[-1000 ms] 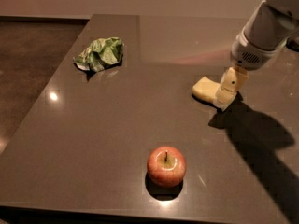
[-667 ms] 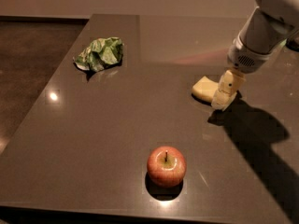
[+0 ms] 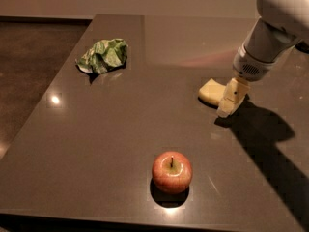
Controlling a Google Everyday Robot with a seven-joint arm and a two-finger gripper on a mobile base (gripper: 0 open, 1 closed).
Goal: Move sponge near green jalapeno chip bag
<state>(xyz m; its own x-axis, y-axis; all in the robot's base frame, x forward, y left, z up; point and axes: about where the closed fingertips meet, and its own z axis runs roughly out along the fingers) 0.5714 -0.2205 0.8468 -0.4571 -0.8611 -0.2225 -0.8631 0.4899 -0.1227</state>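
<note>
1 apple (image 3: 172, 172) is noted nearest on the worktop (image 3: 96, 144). The sponge (image 3: 211, 92) is found immediately left of the end effector (image 3: 229, 100), seemingly touching; the gripper is not gripping it, though whether it is open or closed cannot be told. The green jalapeno chip bag (image 3: 104, 55) is placed well apart, far left

The white arm (image 3: 277, 25) slants down from the upper right, its claw (image 3: 228, 106) pointing down-left, low at right.
</note>
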